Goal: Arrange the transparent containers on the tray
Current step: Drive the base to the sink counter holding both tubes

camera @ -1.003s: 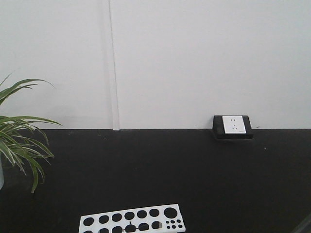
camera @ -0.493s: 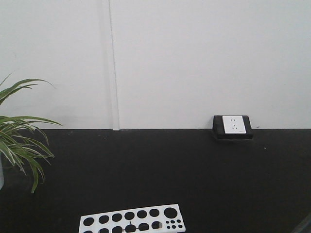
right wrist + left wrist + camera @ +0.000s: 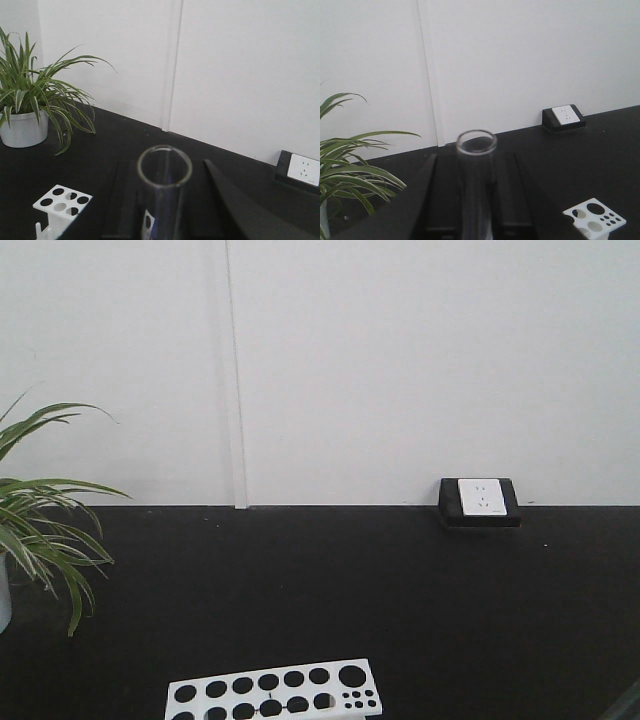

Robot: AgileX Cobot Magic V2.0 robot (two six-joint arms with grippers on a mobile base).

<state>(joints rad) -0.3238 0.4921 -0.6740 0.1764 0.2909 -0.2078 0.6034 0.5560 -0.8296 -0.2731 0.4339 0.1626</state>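
Left wrist-mounted view question: was anything actually held there?

Reply: Yep. A glass tube [image 3: 476,200] was seen upright, rim up, clamped between the dark fingers [image 3: 432,200] of the left gripper [image 3: 472,159]. Same story was told by the right wrist view: a second tube [image 3: 164,205] was pinched in the right gripper [image 3: 164,167], fingers narrowed onto the glass.

OP: And the arms? Nothing was spotted in the front view.

Reply: Right, only the white rack [image 3: 272,695], a plant [image 3: 45,540] and a socket box [image 3: 480,498] on the black table [image 3: 400,590] were shown there. Both wrists were judged to be held level and raised, pointed at the wall, with the rack lower down and off to the side. The tray, that white rack, was caught in every view, so it didn't have to be found first. To be done well, the tubes needed to be carried plumb, lowered slowly, and let go only once supported by the tray floor. No extra squeeze was called for; thin glass was reckoned easy to crack.
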